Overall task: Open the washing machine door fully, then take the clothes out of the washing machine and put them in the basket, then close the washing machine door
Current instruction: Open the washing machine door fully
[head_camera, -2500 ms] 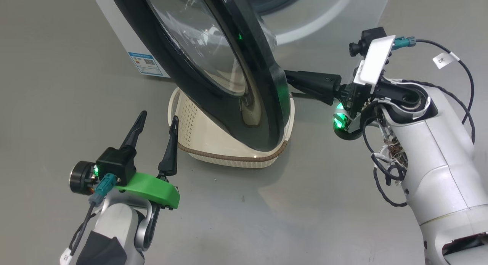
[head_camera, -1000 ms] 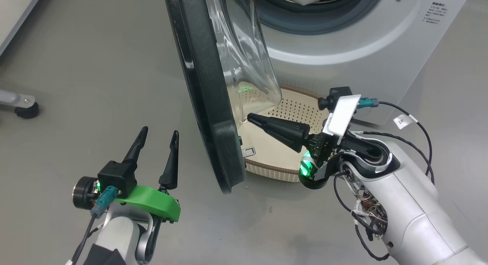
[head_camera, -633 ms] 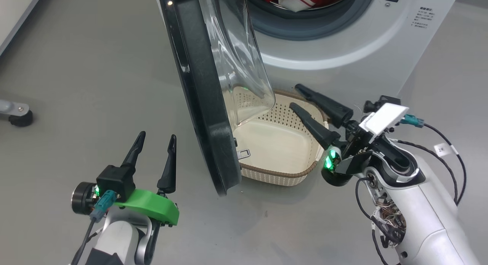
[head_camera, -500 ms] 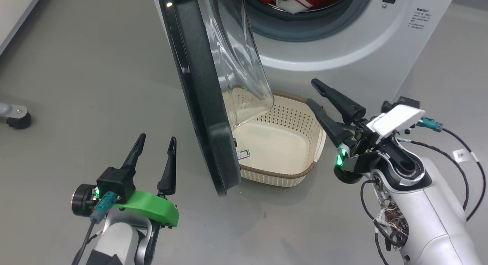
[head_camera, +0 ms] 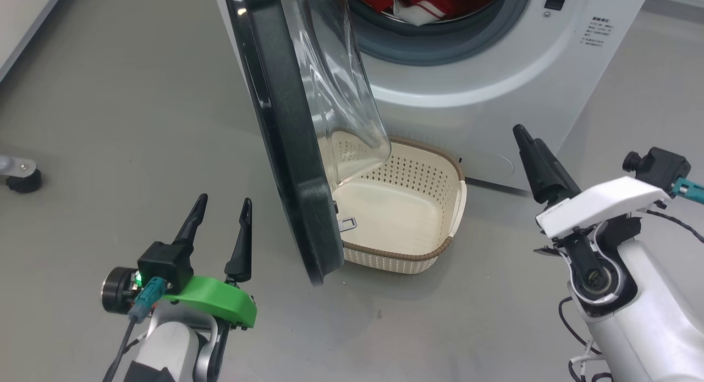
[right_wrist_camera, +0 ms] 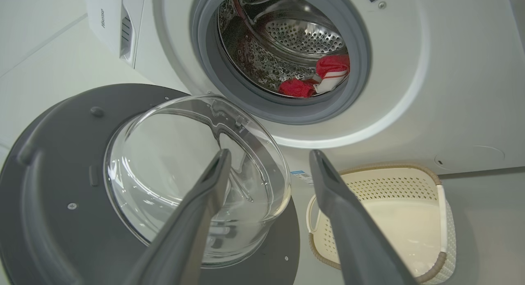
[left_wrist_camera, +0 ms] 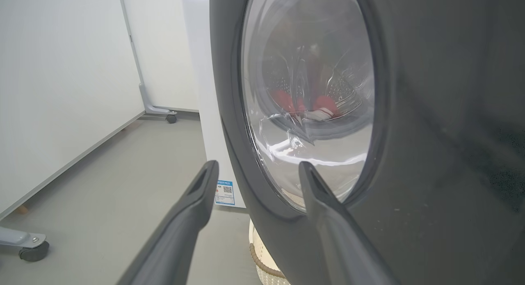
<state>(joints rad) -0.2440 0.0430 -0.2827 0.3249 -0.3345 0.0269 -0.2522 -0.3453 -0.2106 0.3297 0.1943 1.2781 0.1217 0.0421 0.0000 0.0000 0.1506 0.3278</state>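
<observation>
Clothes (right_wrist_camera: 333,66) lay in the washing machine (head_camera: 495,68), its door (head_camera: 280,123) swung out over the basket (head_camera: 396,254), while left gripper (head_camera: 225,203) and right gripper (right_wrist_camera: 271,153) hung wide open and empty, seemingly poised to reach in.

Head cam: high, looks down on door (head_camera: 286,129) edge-on, washer (head_camera: 467,79) behind door, basket (head_camera: 404,258) below it. L wrist cam: low, close to door's outer face, sees drum (right_wrist_camera: 287,43) thru glass (left_wrist_camera: 311,92). R wrist cam: low, faces door's inner side. All share door; head+R share basket.
</observation>
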